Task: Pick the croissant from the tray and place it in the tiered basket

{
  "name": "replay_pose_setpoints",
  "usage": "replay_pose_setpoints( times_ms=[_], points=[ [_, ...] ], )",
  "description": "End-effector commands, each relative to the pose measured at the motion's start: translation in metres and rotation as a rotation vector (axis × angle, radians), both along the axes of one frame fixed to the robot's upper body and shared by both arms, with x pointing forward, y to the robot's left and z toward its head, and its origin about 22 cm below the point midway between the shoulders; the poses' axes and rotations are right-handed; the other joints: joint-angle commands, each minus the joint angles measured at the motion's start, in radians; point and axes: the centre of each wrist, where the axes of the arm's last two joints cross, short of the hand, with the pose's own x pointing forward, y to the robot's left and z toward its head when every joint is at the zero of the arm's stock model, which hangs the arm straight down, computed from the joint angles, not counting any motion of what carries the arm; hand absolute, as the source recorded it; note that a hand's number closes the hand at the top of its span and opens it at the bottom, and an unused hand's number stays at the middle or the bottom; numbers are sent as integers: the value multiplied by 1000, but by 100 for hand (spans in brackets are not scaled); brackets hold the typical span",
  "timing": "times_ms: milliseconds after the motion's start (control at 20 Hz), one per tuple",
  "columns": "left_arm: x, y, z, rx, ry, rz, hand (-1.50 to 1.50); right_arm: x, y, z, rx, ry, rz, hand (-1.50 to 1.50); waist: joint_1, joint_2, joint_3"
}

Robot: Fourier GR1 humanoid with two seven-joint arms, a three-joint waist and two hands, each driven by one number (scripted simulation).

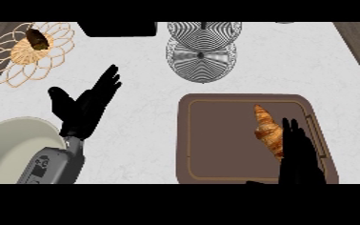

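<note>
Reach step: my right hand (301, 152), fingers straight, touched the croissant (268, 129) on the tray (211, 138); next I needed a grasp, then the basket (202, 52). Left hand (85, 106) rested open.

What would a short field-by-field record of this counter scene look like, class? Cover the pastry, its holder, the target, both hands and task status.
croissant: lies on the right part of the tray, long axis running up and down the view
tray: brown, rectangular, on the counter
tiered basket: wire, beyond the tray, no croissant in it
right robot hand: fingers straight, over the croissant's lower right end
left robot hand: open, resting at the view's left
task status: croissant not yet lifted
</note>
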Motion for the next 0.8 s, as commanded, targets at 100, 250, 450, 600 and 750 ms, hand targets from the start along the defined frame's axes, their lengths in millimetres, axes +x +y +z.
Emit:
replay_pose_setpoints(
  times_ms=[100, 250, 450, 600, 750],
  points=[
    [-11, 3, -12, 3, 15, 14, 0, 2, -19, -11, 11, -19, -29, -150, 0, 3, -7],
    [-7, -16, 3, -1, 4, 37, 0, 12, -28, -16, -14, -11, -15, -150, 2, 3, -7],
    [-13, 1, 0, -2, 3, 11, 0, 18, -4, -29, 30, -60, 0, -150, 3, 3, -7],
    [4, -4, 0, 0, 29, 15, 0, 25, -34, -32, 36, -53, -25, -150, 0, 4, -7],
    [-14, -7, -6, -14, 7, 3, 0, 40, -15, -41, 42, -28, -15, -150, 4, 4, -7]
  ],
)
